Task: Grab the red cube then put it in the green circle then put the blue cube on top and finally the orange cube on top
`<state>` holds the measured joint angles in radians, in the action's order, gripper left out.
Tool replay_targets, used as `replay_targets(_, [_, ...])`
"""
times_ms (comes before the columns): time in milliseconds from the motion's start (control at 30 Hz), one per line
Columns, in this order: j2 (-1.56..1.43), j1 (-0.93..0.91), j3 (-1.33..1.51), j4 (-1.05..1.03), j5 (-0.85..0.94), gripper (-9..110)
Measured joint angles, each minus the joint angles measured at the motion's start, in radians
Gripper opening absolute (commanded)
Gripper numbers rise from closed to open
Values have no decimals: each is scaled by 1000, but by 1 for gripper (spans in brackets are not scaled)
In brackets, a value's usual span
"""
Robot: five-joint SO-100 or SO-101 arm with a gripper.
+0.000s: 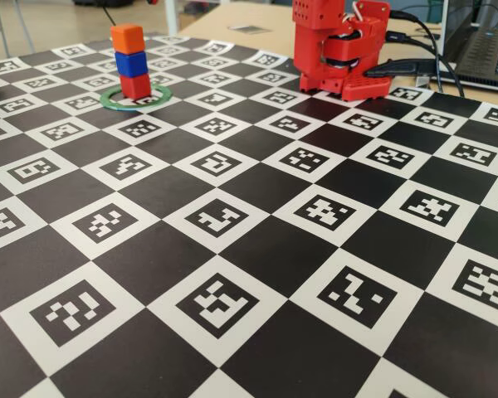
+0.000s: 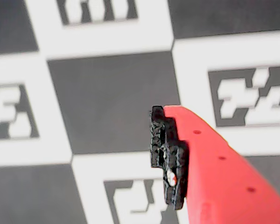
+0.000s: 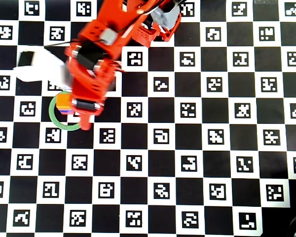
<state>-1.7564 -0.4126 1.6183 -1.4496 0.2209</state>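
Cubes stand stacked inside the green circle [image 1: 135, 100]: red cube [image 1: 135, 85] lowest, glossy blue cube [image 1: 130, 63] above, orange cube [image 1: 127, 38] topmost. I read no writing, only coded squares on the counter [image 1: 257, 249]. Jaws: I cannot tell.

Bright even light, blurry wrist view

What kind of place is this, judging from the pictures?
Probably a robotics lab or workshop: a marker-printed checkerboard mat covers the table, a red robot arm stands on it, and a laptop sits behind.
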Motion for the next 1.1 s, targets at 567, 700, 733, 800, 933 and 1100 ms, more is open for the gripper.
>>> replay_targets(567, [-376, 298, 801, 747, 236, -6])
replay_targets(700, [-460, 316, 937, 819, 448, -6])
replay_targets(733, [-488, 324, 968, 825, 499, -6])
replay_targets(800, [-548, 344, 1023, 827, 583, -6])
replay_targets(933, [-675, 379, 1108, 790, 719, -6])
replay_targets(1100, [-796, 410, 1140, 624, 804, -6])
